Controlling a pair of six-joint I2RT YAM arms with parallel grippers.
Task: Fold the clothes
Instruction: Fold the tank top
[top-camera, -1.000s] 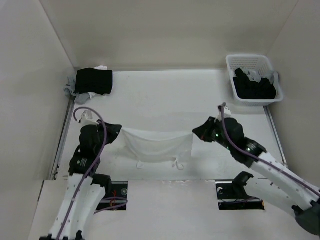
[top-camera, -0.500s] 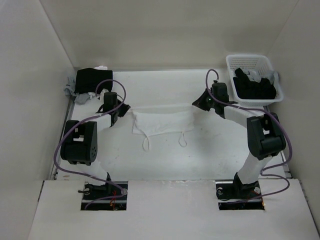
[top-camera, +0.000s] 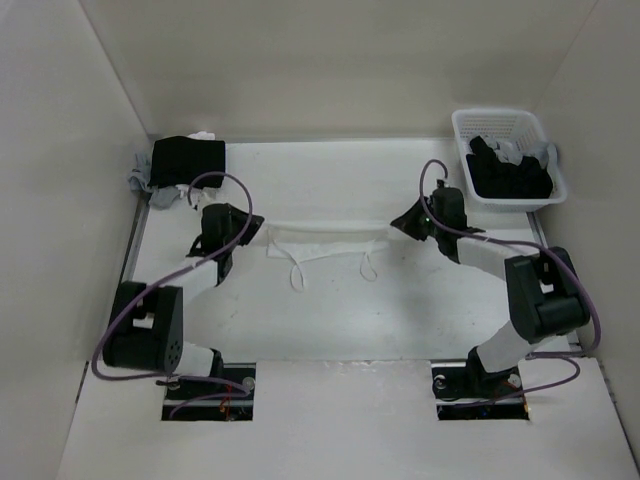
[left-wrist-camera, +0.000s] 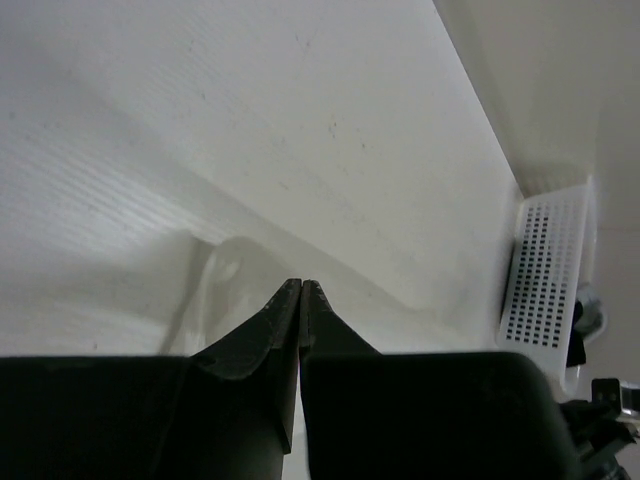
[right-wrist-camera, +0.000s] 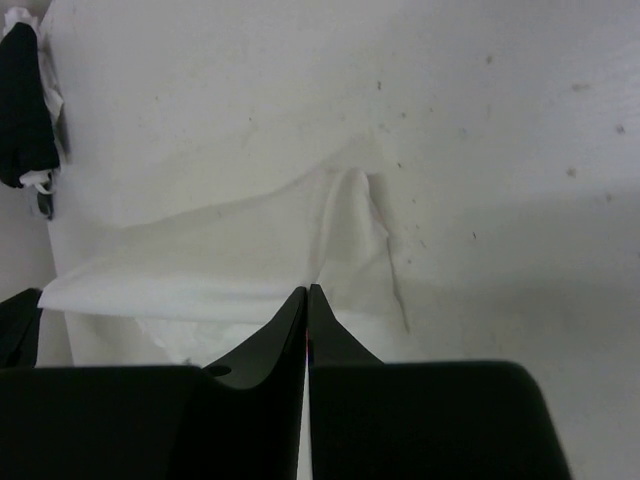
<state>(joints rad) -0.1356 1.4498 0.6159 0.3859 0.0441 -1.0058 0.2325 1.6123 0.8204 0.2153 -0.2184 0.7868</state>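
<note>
The clothes (top-camera: 325, 243) are one thin white garment, stretched in a narrow band across the middle of the table, with two thin strap loops trailing toward the near side. My left gripper (top-camera: 256, 226) is shut on its left end and my right gripper (top-camera: 397, 224) is shut on its right end. In the left wrist view the left gripper (left-wrist-camera: 301, 283) has its jaws pressed together, with translucent fabric (left-wrist-camera: 225, 272) at the tips. In the right wrist view the right gripper (right-wrist-camera: 307, 289) is closed on the edge of the white cloth (right-wrist-camera: 230, 250), which spreads away to the left.
A black folded stack (top-camera: 187, 162) with grey and white pieces lies at the far left corner, also seen as a black stack (right-wrist-camera: 20, 100). A white basket (top-camera: 500, 114) holding black and grey garments (top-camera: 510, 172) stands at the far right, also seen as a perforated basket (left-wrist-camera: 545, 280). Walls enclose the table.
Both arms carried the garment from the near edge out to the middle of the table, then drew back slightly and lowered. It now shows as a narrower band, its far edge still held above the table and only its near part on the surface.
</note>
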